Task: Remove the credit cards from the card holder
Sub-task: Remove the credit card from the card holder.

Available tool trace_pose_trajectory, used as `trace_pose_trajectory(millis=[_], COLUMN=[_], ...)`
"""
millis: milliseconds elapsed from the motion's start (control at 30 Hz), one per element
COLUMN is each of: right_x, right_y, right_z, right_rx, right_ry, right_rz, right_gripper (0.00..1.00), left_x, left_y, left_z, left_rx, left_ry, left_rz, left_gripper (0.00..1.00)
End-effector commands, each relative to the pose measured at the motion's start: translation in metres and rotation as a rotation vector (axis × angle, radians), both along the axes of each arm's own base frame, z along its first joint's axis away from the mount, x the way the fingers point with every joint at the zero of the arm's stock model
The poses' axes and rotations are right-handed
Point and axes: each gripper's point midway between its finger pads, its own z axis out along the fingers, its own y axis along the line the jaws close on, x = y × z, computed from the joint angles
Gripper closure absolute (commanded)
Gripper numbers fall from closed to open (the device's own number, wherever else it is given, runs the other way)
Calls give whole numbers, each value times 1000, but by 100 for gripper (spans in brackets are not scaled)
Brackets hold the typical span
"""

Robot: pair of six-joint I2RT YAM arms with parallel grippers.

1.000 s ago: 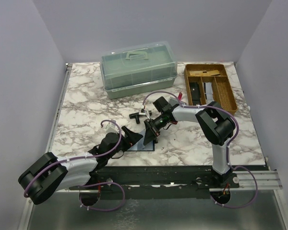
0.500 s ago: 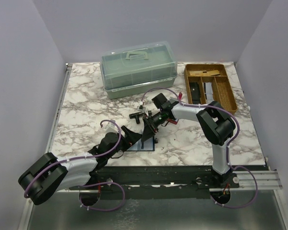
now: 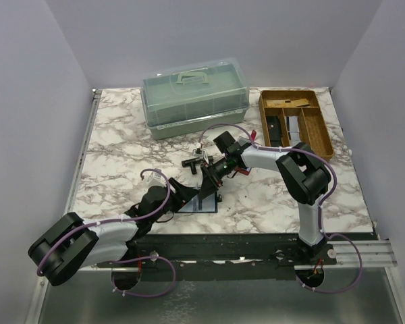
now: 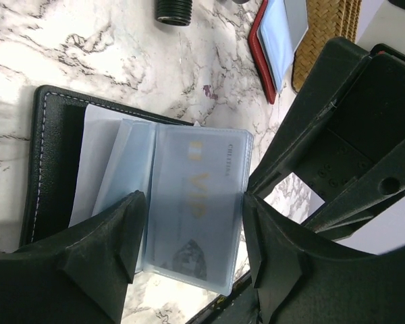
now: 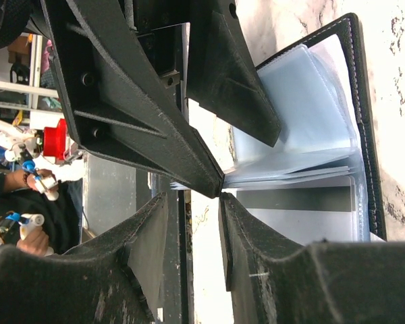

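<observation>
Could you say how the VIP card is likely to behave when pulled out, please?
The VIP card looks glossy and thin, so it may slip in the left gripper. The clear sleeves fan loosely, so they will probably flop and lift with it.

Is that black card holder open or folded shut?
Open: the card holder lies spread on the table, its clear sleeves fanned out, a pale blue card showing.
</observation>
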Motion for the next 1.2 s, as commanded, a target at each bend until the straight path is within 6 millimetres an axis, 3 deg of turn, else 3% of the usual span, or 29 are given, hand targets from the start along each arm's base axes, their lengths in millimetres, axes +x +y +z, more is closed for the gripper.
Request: trace_pose_trajectory(millis=[0,200,400,633,933,1033,1067,1100,1167], right_x=[4,18,21,10,5,9,11,13,14], right_y=[4,-2,0,12,7,3,2,1,0], right_z=[-3,-8,1,-2,-15,-15,-14,-13,-11], right_rx=[-11,-60,-55,-102,-182,-203,-209,-210,-207], right_ry=[-22,-63,-151,-313,-517,-568,-585,-600,-621], right_rz=[-9,-61,-69,-36,8,4,0,-4,-8], right_gripper=[58,55,47,46,39,30,9,1,0], left_x=[-3,-3,-1,3,3,4,4,4,5], left_y=[7,9,6,1,3,3,3,3,3], left_z=[-10,-8,-7,-4,-6,-5,-5,-5,-3], left_rx=[16,4,2,-7,-8,-10,-11,-12,-16], left_ry=[24,20,21,20,29,29,28,27,22], left_rz=[14,18,14,4,12,12,14,14,12], left_gripper=[36,37,38,39,39,39,40,40,41])
